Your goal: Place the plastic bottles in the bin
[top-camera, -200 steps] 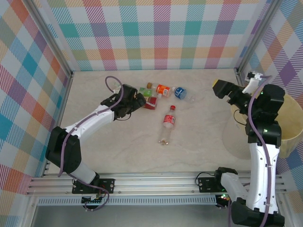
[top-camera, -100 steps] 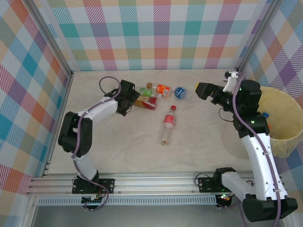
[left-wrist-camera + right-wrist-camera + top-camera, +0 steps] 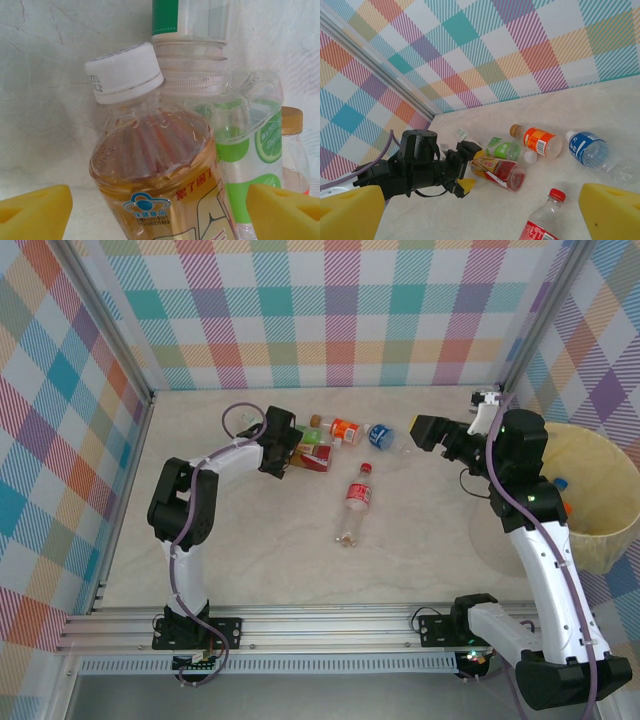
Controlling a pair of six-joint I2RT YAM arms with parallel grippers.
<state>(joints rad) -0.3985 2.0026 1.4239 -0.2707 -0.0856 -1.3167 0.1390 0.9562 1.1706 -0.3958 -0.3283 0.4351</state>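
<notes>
Left tool (image 3: 292,447): held open, pads (image 3: 35,212) set either side of the white-capped bottle (image 3: 155,170), apart from it. Right tool (image 3: 420,430): held open, nothing grasped, high above the surface. Green bottle (image 3: 320,435) and orange bottle (image 3: 345,428): clustered alongside, by the far edge of the surface (image 3: 250,540). Red-capped bottle (image 3: 355,502): laid apart, mid-surface. Bin (image 3: 600,545): placed at the right edge.

White shells and black joints make up the left arm (image 3: 225,455) and the right arm (image 3: 545,560), each trailing a looping purple cable (image 3: 225,421). Black bases (image 3: 195,632) bolt to a silver rail (image 3: 330,625) at 6 o'clock. The left claw (image 3: 296,450) and right claw (image 3: 420,430) are black, tipped with yellow wedge-shaped foam pads (image 3: 32,212).
</notes>
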